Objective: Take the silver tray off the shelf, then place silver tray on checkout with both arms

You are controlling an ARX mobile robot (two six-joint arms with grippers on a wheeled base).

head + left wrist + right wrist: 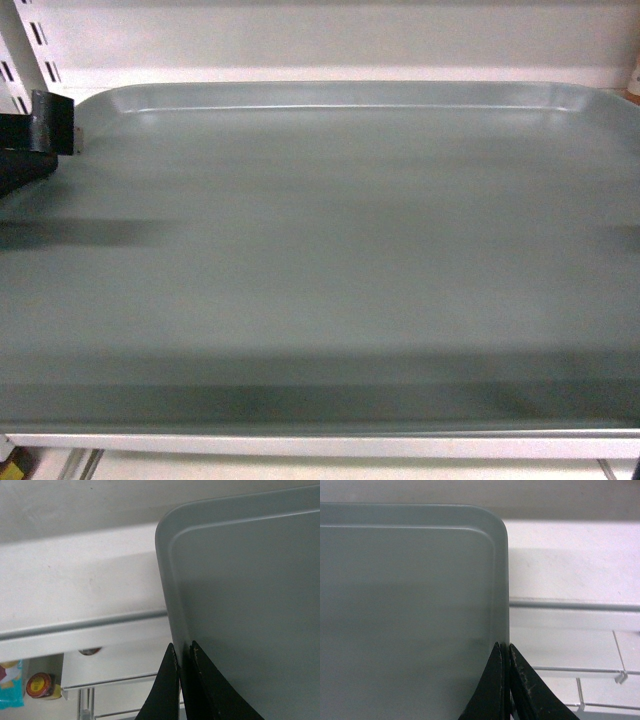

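The silver tray (330, 260) fills nearly the whole head view, a dull grey metal sheet with a low rim and rounded far corners. My left gripper (183, 652) is shut on the tray's left rim (170, 605), one finger outside the rim and one inside. In the head view that gripper (40, 125) shows as a black block at the tray's far left edge. My right gripper (505, 650) is shut on the tray's right rim (501, 580) in the same way; it does not show in the head view. The checkout is out of view.
White shelf boards (75, 585) lie beside and below the tray on the left, with packaged goods (40, 686) on a lower level. More white shelving with wire rails (570, 630) is on the right. A slotted white upright (30, 45) stands behind.
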